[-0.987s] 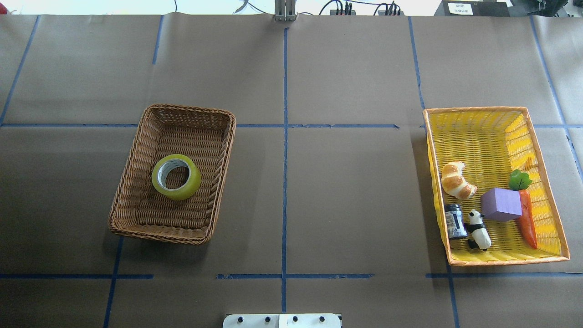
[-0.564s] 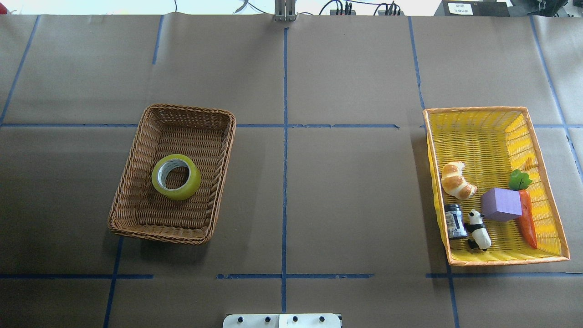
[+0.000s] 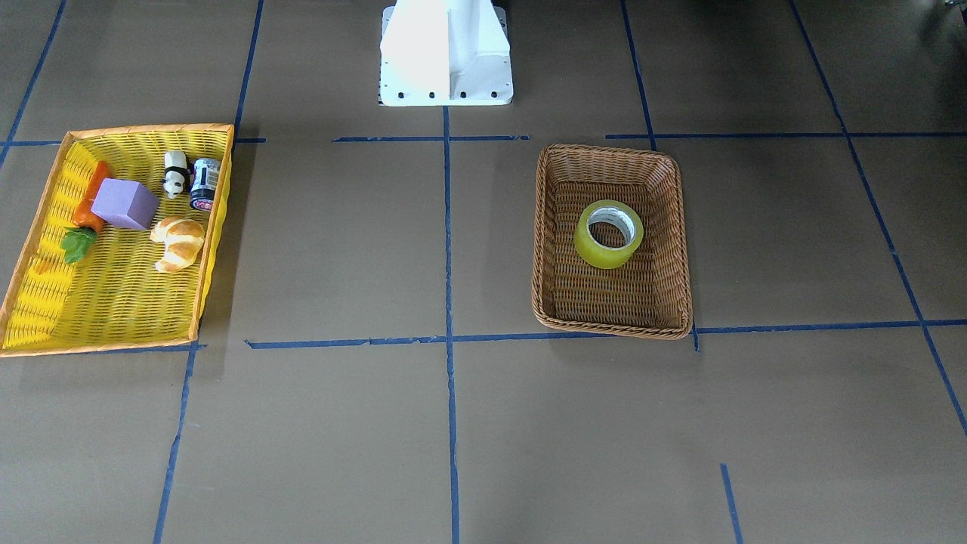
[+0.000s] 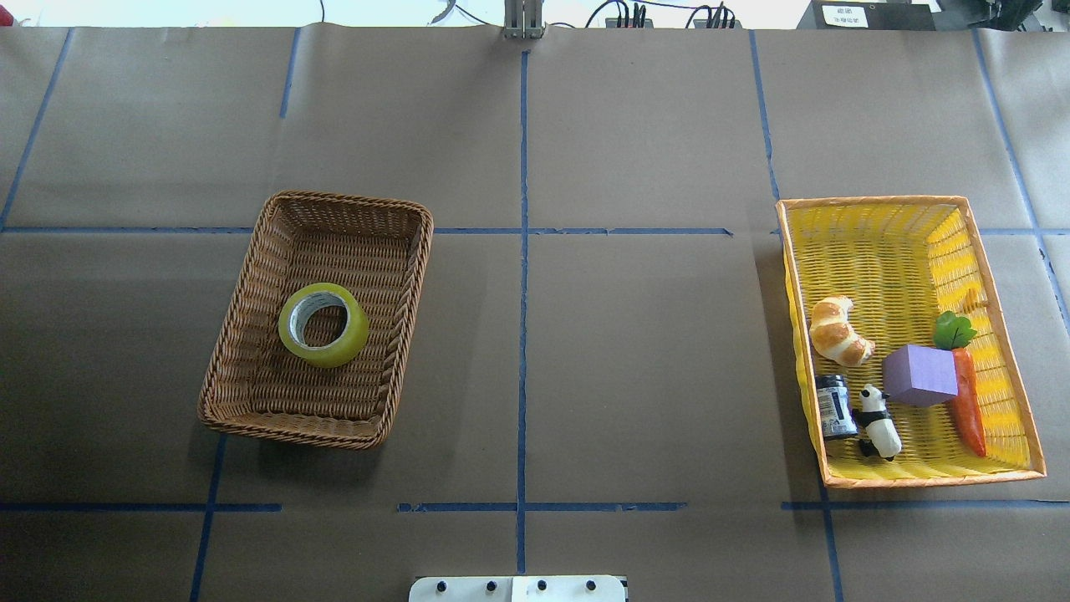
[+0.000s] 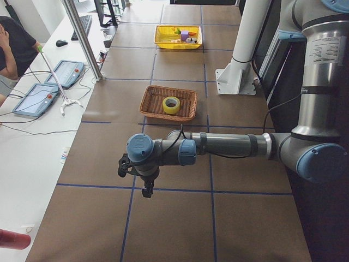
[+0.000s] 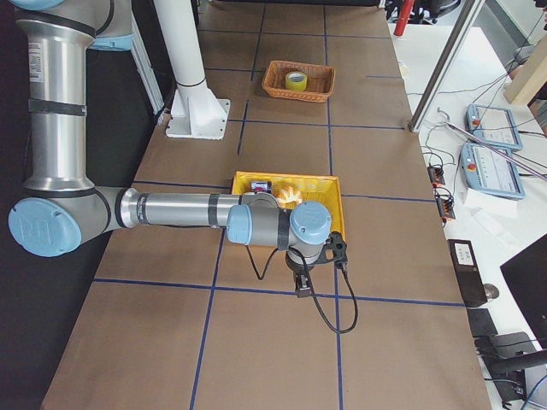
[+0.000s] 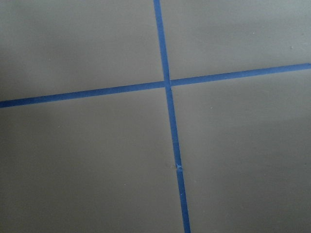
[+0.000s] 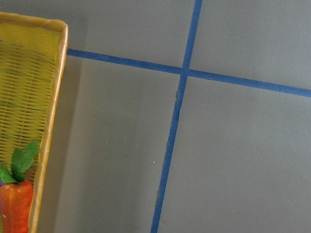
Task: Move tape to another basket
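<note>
The yellow-green tape (image 4: 352,334) lies flat in the middle of the brown wicker basket (image 4: 351,206) on the table's left half; it also shows in the front-facing view (image 3: 597,254). Neither gripper appears in the overhead or front-facing views. My left gripper (image 5: 147,188) hangs over bare table well short of the wicker basket (image 5: 155,103), seen only in the left side view. My right gripper (image 6: 303,286) hangs just beyond the yellow basket (image 6: 329,184), seen only in the right side view. I cannot tell whether either is open or shut.
The yellow orange-rimmed basket (image 4: 869,230) at the right holds a croissant (image 4: 838,332), a purple block (image 4: 919,374), a carrot (image 4: 968,405), a panda figure (image 4: 879,422) and a small dark jar (image 4: 834,405). Blue tape lines cross the brown paper. The white robot base (image 3: 446,49) stands at the middle of the table's edge.
</note>
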